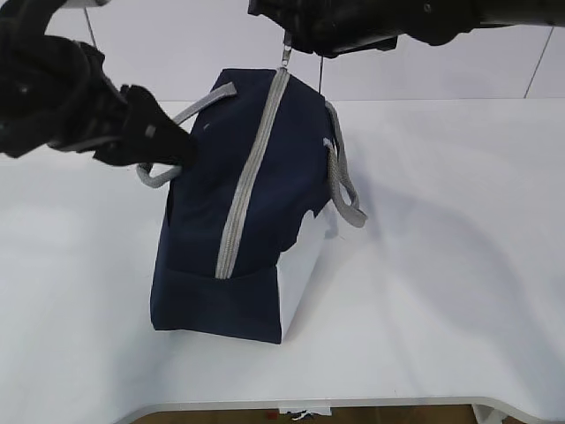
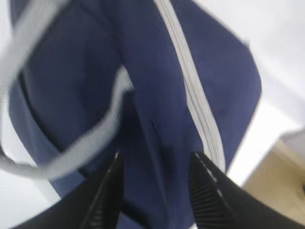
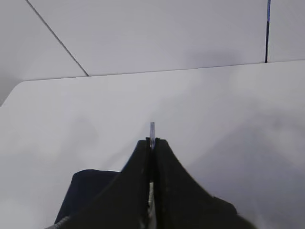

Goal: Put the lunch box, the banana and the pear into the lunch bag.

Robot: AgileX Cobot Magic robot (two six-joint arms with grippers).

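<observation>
The navy lunch bag stands on the white table with its grey zipper closed along the top. At the bag's far end my right gripper is shut on the zipper pull. In the right wrist view a thin sliver of the zipper pull sticks out past the right gripper. My left gripper presses against the bag's left side by a grey handle. Seen from the left wrist, the left gripper is open, with navy fabric between its jaws. The lunch box, the banana and the pear are out of view.
The white table extends on both sides of the bag, and its front edge lies close below the bag. A second grey handle hangs down the bag's right side. A pale wall stands behind the table.
</observation>
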